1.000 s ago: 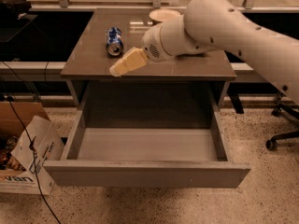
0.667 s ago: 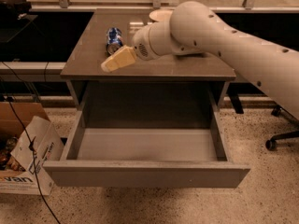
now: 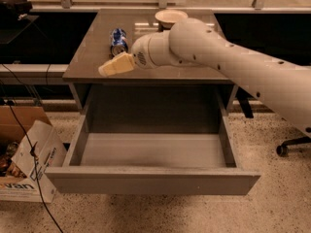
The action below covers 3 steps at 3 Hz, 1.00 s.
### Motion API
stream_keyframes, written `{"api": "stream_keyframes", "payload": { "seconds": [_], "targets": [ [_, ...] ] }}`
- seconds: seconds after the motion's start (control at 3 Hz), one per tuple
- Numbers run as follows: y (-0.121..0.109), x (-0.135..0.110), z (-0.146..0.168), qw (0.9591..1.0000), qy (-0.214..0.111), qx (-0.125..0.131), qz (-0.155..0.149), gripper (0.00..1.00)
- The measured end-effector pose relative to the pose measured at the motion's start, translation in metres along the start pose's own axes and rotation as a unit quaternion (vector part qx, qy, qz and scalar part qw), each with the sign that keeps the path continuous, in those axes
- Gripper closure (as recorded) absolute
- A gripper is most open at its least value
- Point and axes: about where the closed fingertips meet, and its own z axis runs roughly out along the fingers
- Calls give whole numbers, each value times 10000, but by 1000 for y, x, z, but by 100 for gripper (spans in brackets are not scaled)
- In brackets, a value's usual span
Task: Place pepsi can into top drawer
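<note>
The pepsi can (image 3: 118, 41), blue with a silver top, lies on its side on the brown cabinet top (image 3: 87, 62), left of centre. My gripper (image 3: 114, 66) hangs over the cabinet's front edge, just in front of the can and a little below it in the picture, pointing left and apart from the can. It holds nothing that I can see. The top drawer (image 3: 150, 181) is pulled fully open below the cabinet top, and its grey inside holds nothing. My white arm reaches in from the right.
A shallow beige bowl (image 3: 171, 17) stands at the back of the cabinet top. A cardboard box (image 3: 30, 165) with cables sits on the floor at the left. An office chair's wheel (image 3: 281, 150) is at the right.
My gripper has moved left along the cabinet's front edge, nearer to the spot in front of the can. The can and the drawer have not moved.
</note>
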Motion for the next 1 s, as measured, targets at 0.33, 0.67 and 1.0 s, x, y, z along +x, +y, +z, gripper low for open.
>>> {"api": "stream_keyframes", "payload": {
  "seconds": [0.33,0.67,1.0],
  "targets": [
    [-26,-17,34,9974,-625,246,261,0],
    [-43,-28,56,9937,-979,344,434,0],
    [-60,-37,78,9887,-1295,336,674,0]
  ]
}}
